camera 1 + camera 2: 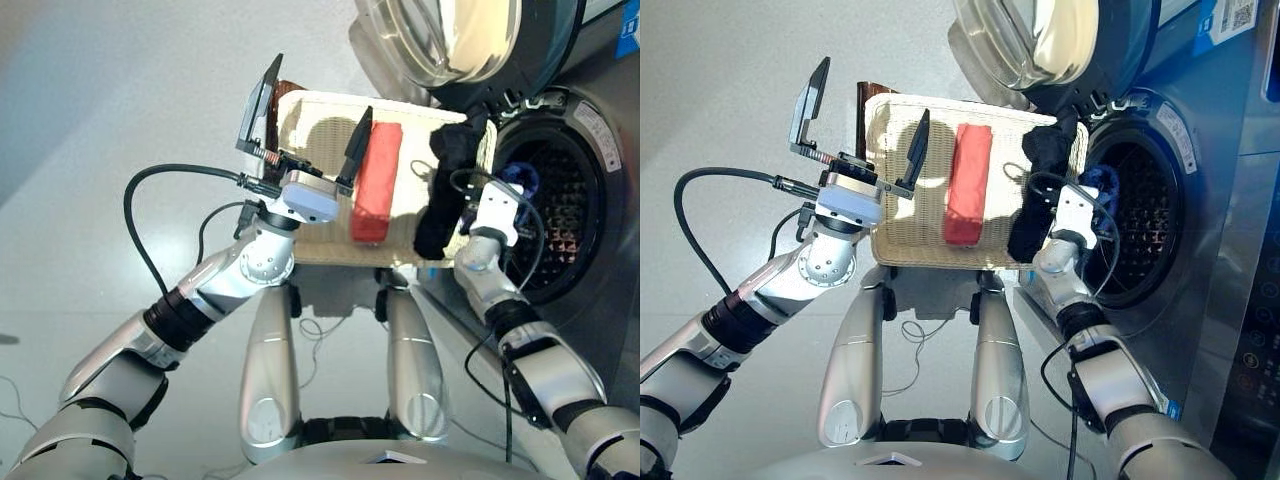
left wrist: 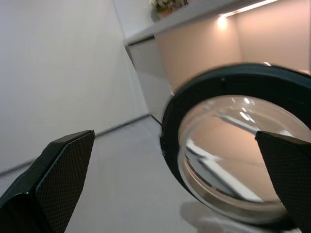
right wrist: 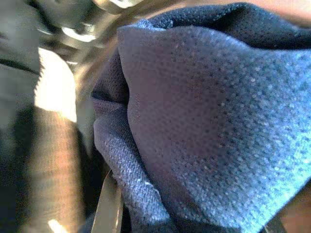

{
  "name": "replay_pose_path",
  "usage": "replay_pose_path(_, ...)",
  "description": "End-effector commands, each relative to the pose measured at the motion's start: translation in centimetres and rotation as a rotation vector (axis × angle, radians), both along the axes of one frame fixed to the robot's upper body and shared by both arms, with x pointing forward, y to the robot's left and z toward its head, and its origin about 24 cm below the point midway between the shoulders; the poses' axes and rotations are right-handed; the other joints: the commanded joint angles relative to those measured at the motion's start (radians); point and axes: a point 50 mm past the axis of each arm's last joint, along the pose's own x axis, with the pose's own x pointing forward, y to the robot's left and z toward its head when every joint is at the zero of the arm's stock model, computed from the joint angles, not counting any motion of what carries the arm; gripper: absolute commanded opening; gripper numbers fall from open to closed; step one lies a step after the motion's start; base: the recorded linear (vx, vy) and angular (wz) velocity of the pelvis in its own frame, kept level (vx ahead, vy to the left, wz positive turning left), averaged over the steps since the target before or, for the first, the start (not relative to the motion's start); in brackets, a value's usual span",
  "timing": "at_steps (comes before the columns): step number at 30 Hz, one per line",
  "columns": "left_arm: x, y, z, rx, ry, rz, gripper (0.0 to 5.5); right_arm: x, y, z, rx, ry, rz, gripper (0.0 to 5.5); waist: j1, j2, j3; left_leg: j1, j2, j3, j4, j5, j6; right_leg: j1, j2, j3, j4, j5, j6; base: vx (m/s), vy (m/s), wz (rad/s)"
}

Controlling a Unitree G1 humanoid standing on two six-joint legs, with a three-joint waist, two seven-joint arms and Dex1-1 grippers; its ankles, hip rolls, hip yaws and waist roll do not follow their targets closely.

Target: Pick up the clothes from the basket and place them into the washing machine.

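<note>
Pale grey floor, with the washing machine (image 1: 1200,200) along its right side, round door (image 1: 1060,45) swung open and drum mouth unobstructed for loading.

Item: basket (image 1: 902,130), cream wicker, shallow, raised above the floor just beside the drum opening, near enough for a short transfer.

Item: coral-red cloth (image 1: 967,185), folded lengthwise, lying mid-basket, untouched.

Item: black cloth (image 1: 1038,195), draped along the basket's edge nearest the machine, untouched.

Item: navy blue cloth (image 3: 214,126), bunched at the drum mouth. The right wrist view is filled with it; in the head views a small patch shows just ahead of the right gripper (image 1: 1092,190). Whether this gripper's fingers are closed on it cannot be told, as cloth hides them.

Item: left gripper (image 1: 312,110), raised over the basket's far-from-machine edge, fingers spread wide, holding nothing; judged to be parked clear of the right arm.

Progress, as a judgement: one cloth at the drum, two left in the basket.
</note>
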Motion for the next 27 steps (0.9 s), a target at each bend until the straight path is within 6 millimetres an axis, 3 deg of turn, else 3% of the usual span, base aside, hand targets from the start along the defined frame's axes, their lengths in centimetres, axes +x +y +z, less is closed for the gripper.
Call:
replay_pose_path(1, -2.7, -1.3, 1.5, -0.065, -0.064, -0.155, 5.50, -1.2, -5.1, 3.4, -0.085, -0.063, -0.205, 0.00, 0.009, 0.052, -0.014, -0.053, -0.041, 0.022, 0.146, -0.138, 0.004, -0.118, 0.012, 0.033, 0.119, -0.045, -0.013, 0.000, 0.000, 0.000)
replay_pose_path(7, -2.9, -0.6, 1.4, -0.080, -0.045, -0.137, 5.50, -3.0, -9.4, 5.3, -0.168, -0.006, -0.346, 0.00, 0.020, 0.070, -0.014, -0.180, -0.042, 0.008, 0.230, -0.158, 0.003, -0.244, 0.010, 0.030, 0.214, -0.070, -0.025, -0.025, -0.011, 0.123)
replay_pose_path(14, -3.0, 0.2, 1.4, -0.089, -0.049, -0.094, 5.50, -5.2, -13.3, 7.5, -0.159, 0.008, -0.505, 0.00, 0.022, 0.084, -0.014, -0.300, -0.034, 0.007, 0.299, -0.170, 0.000, -0.368, 0.008, 0.033, 0.289, -0.084, -0.034, 0.000, 0.000, 0.000)
replay_pose_path(16, -3.0, 0.4, 2.0, -0.099, -0.080, -0.081, 5.50, -5.7, -14.2, 8.2, -0.073, -0.050, -0.555, 0.00, 0.023, 0.089, -0.014, -0.327, -0.034, 0.007, 0.315, -0.174, 0.000, -0.398, 0.008, 0.034, 0.305, -0.088, -0.037, 0.000, 0.000, 0.000)
replay_pose_path(24, -3.1, 1.7, 4.3, -0.142, -0.188, -0.027, 5.50, -6.6, -15.6, 9.6, 0.003, -0.113, -0.571, 0.00, 0.011, 0.088, -0.014, -0.387, -0.028, 0.013, 0.339, -0.178, 0.002, -0.462, 0.017, 0.041, 0.326, -0.085, -0.038, 0.000, 0.000, 0.000)
replay_pose_path(26, -3.0, 1.9, 4.3, -0.136, -0.193, -0.013, 5.50, -6.9, -15.8, 9.6, 0.013, -0.119, -0.573, 1.62, 0.008, 0.084, -0.014, -0.393, -0.029, 0.014, 0.341, -0.179, 0.003, -0.470, 0.018, 0.044, 0.327, -0.084, -0.038, 0.000, 0.000, 0.000)
replay_pose_path(27, -3.0, 2.0, 4.4, -0.137, -0.199, -0.011, 5.50, -7.0, -15.9, 9.7, 0.018, -0.126, -0.577, 1.34, 0.008, 0.082, -0.014, -0.396, -0.028, 0.015, 0.343, -0.181, 0.004, -0.473, 0.018, 0.045, 0.326, -0.083, -0.037, 0.000, 0.000, 0.000)
